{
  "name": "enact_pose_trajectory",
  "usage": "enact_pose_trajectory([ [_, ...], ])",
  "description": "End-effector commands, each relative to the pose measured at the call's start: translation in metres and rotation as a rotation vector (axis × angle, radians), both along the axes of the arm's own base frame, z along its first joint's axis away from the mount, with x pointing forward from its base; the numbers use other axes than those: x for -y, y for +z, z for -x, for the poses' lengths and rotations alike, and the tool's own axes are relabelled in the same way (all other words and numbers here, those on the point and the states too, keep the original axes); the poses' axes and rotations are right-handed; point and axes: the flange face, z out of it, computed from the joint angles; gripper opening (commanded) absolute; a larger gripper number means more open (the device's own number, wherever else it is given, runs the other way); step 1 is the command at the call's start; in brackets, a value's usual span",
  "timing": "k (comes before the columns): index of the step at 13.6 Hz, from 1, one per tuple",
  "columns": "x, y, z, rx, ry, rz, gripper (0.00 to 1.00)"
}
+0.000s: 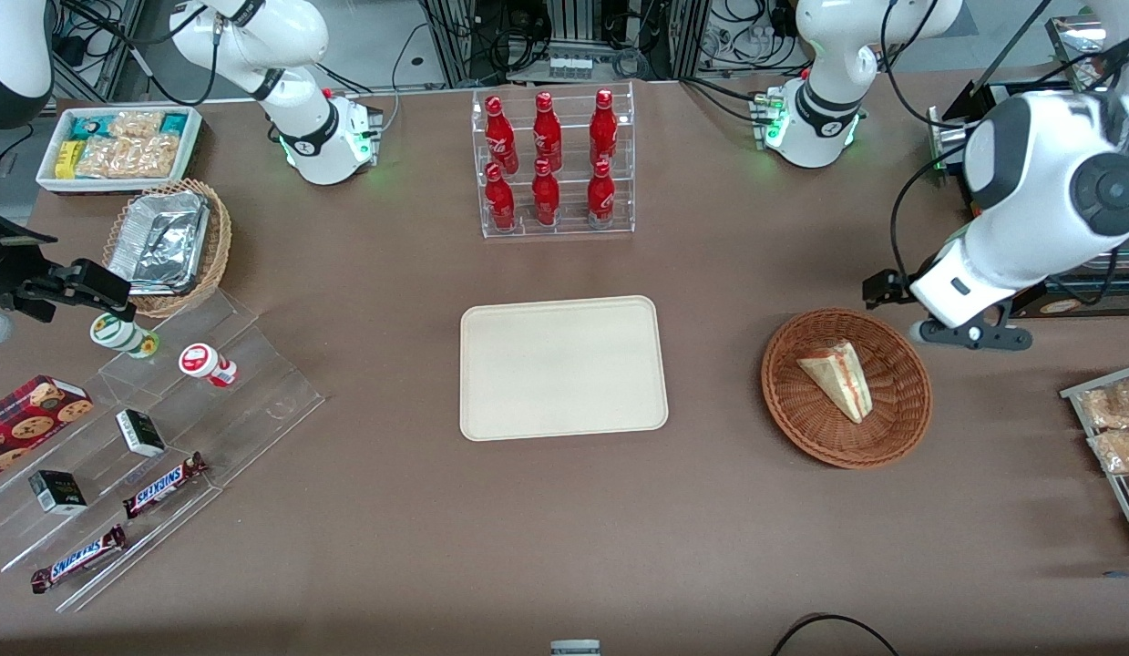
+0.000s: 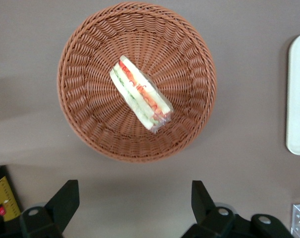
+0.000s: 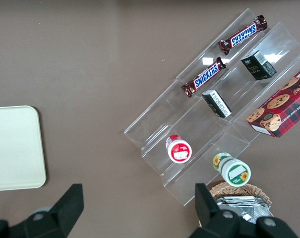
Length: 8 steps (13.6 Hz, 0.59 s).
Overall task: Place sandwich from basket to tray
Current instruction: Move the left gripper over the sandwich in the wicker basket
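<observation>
1. Sandwich [image 1: 838, 377] lies in the basket [image 1: 805, 424], roughly centred, wrapped in clear film, filling edge showing red and green in the wrist view [image 2: 140, 94]. It sits on its side, long axis slanted across the weave.
2. Basket [image 2: 80, 119] rests on the bench [image 1: 391, 547] toward the working arm's end; tray [image 1: 491, 410] is bare, well apart from it, mid-bench.
3. Gripper [image 1: 969, 333] hangs above the bench just beside the basket rim, farther from the front camera than the sandwich. Fingers [image 2: 65, 201] spread wide, grasping nothing.
4. Judgement: approach stage; no contact with the sandwich yet.
5. Risk: the wedge is slanted relative to the finger line. Without a wrist turn, the fingers would likely close on a corner and twist it loose.
6. Risk: the film looks slick and the bread soft. A hard squeeze could crush it; a light one could let it slide out on the carry.
7. Risk: the basket's sloped wall rises near the wedge. A descent off centre could catch a finger on the wicker and shove or tip the light basket.
8. Risk: a low carry could clip the basket rim or tray [image 2: 298, 99] rim on the way over.
</observation>
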Motion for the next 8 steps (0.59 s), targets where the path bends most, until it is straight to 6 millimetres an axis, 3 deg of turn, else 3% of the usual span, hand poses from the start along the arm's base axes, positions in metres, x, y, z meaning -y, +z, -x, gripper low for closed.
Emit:
enact_pose_trajectory([
  [1, 0.000, -0.021, -0.007, 0.013, 0.020, 0.007, 1.00],
  [5, 0.000, -0.051, -0.002, 0.076, 0.102, 0.006, 1.00],
  [8, 0.000, -0.064, -0.003, 0.087, 0.274, -0.007, 1.00],
])
